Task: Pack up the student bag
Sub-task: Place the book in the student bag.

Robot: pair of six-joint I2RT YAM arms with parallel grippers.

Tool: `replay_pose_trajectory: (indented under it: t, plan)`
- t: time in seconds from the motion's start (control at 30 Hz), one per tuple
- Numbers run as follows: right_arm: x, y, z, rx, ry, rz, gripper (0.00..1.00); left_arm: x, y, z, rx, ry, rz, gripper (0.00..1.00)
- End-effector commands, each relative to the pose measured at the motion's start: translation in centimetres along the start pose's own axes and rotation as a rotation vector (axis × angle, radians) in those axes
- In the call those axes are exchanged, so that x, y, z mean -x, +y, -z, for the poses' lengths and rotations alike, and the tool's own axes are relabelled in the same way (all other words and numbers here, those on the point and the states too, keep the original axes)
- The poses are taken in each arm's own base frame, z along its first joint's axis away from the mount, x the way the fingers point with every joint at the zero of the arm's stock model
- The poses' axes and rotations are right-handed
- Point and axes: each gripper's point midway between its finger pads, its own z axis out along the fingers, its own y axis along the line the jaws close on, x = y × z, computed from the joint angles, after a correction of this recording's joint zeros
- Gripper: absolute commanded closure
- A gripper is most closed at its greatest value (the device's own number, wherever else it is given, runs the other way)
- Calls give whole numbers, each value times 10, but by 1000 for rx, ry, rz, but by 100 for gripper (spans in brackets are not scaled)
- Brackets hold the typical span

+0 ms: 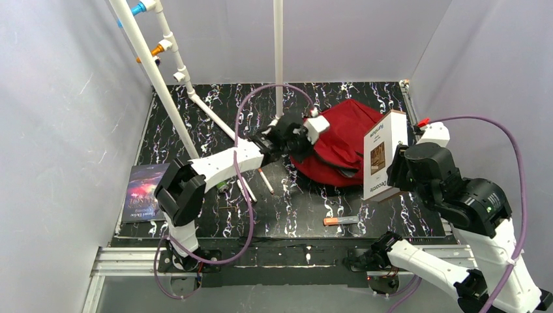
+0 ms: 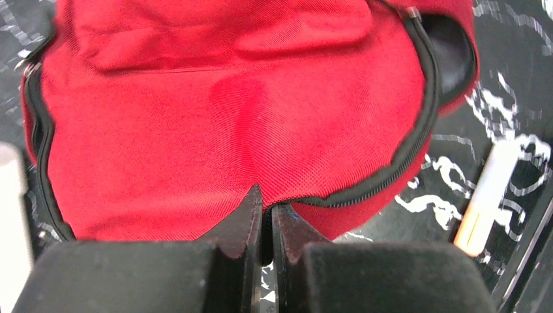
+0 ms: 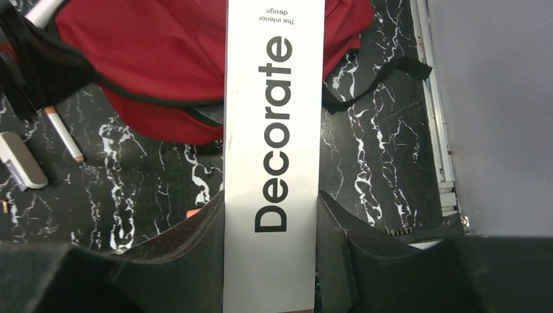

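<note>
The student bag point(image 1: 342, 134), dark red with black zips, lies on the black marbled table at the back centre-right. My left gripper point(image 1: 305, 149) is at its left end. In the left wrist view the gripper point(image 2: 267, 212) is shut, pinching the bag point(image 2: 228, 98) at its fabric edge beside the zip point(image 2: 398, 153). My right gripper point(image 1: 394, 171) is shut on a white book point(image 1: 385, 153) marked "Decorate", held upright just right of the bag. In the right wrist view the book's spine point(image 3: 274, 130) fills the gap between the fingers point(image 3: 202, 228), with the bag point(image 3: 150, 52) beyond it.
Two white pens point(image 1: 266, 181) lie in front of the bag, one seen close point(image 2: 486, 195). An orange marker point(image 1: 340, 221) lies near the front edge. A dark book point(image 1: 141, 192) sits at the front left. White pipes point(image 1: 163, 85) and a pole point(image 1: 279, 59) stand at the back.
</note>
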Motion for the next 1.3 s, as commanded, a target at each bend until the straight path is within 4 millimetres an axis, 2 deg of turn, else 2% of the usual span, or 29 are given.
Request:
replay_pose_trajectory:
  t: [0.0,0.13,0.33,0.43,0.5,0.63,0.73,0.87,0.97,1.0,1.1,1.23,1.27]
  plan:
    - [11,9,4,51,-48,-75,95,60,27,32,62,-119,264,100]
    - [17,20,-3,75,-65,-94,96,73,24,28,81,-159,458,100]
    - [18,21,-5,62,-55,-81,96,86,-33,-18,-266,-114,588,100]
    - [11,14,0,54,-39,-76,96,89,-47,-29,-368,-64,609,99]
    - [4,7,4,45,-19,-67,96,96,-51,-29,-410,-75,601,94]
    - [-11,-2,17,75,9,-56,97,103,-47,-24,-414,-71,528,87]
    - [-15,5,29,181,-6,-75,99,110,-40,-16,-402,-83,480,86]
    - [-20,6,39,242,-24,-113,99,117,-41,-4,-446,-112,419,83]
    - [-24,11,40,282,-17,-110,99,115,-41,-1,-473,-114,418,75]
    - [-26,12,40,283,-11,-109,99,113,-39,-2,-473,-110,423,76]
    - [-33,15,39,294,18,-115,99,112,-25,-3,-402,-114,420,98]
    - [-40,28,44,356,70,-177,99,121,-3,-1,-276,-158,339,100]
    - [-42,31,45,367,83,-190,99,122,-4,0,-276,-157,321,100]
